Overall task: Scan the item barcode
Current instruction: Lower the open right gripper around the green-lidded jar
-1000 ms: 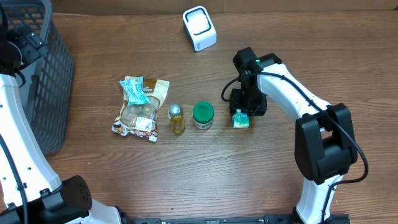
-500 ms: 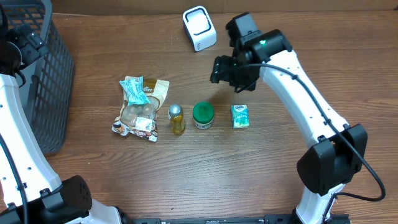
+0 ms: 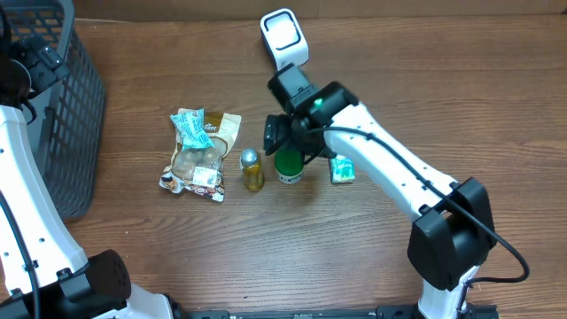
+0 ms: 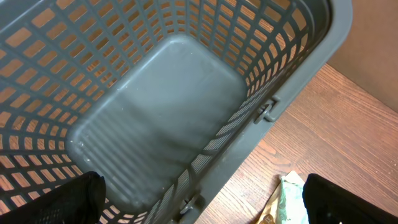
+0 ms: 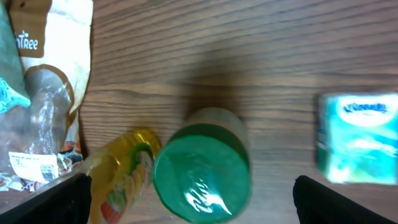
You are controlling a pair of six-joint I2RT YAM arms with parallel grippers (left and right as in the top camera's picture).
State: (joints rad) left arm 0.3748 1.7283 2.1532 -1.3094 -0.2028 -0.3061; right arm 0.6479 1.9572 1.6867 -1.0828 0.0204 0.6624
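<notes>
presently: right claw (image 5: 199, 200), jaws spread wide, gripping nothing, hanging over the green-lidded jar (image 3: 289, 165). the jar stands upright on the wooden table (image 3: 177, 257), between a yellow bottle (image 3: 252, 170) just beside it and a teal tissue pack (image 3: 343, 168) near it. snack bag (image 3: 199, 155) lies beyond the bottle. white scanner (image 3: 283, 38) sits at the far edge, well apart from the jar. left claw (image 4: 202, 202), jaws also wide and empty, above a grey basket (image 4: 292, 74).

Probably a mock shop checkout: scanner (image 3: 284, 39), shopping basket (image 3: 75, 115), groceries (image 3: 204, 152) on wooden table (image 3: 266, 252).
</notes>
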